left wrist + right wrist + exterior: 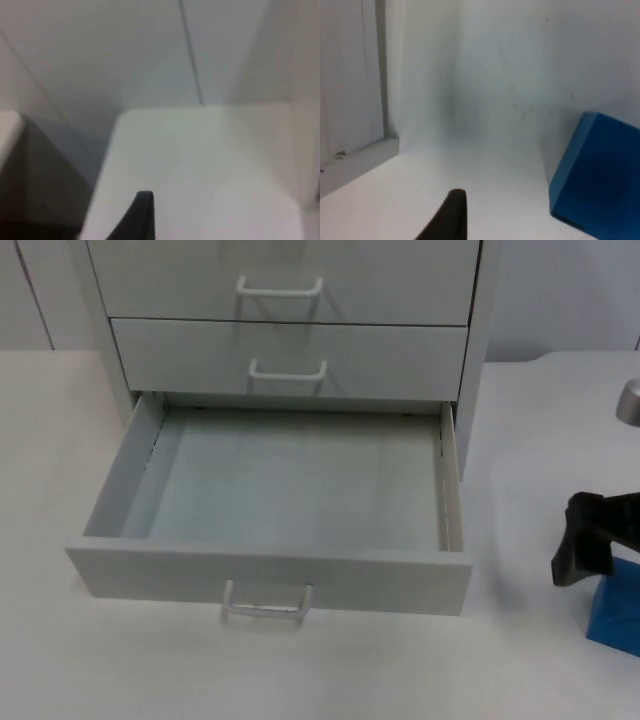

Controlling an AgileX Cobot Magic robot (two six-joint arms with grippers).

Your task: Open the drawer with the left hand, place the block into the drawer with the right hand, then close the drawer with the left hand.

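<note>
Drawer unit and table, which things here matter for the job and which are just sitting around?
For the job:
- open bottom drawer, nothing in it
- blue block on the table, right of the drawer
- right gripper beside the block

Just there:
- two upper drawers, shut
- white table

Surface: we see a plain white table top (540, 660) running back to a grey partition wall (560, 300).
Cabinet: we see a light grey drawer cabinet (290, 350) standing directly on the table top, against the back; its bottom drawer (270, 575) is pulled out over the surface.
Block: we find a blue rectangular block (615, 612) resting on the table top to the right of the open drawer, well apart from it; the right wrist view shows it too (595, 175).
</note>
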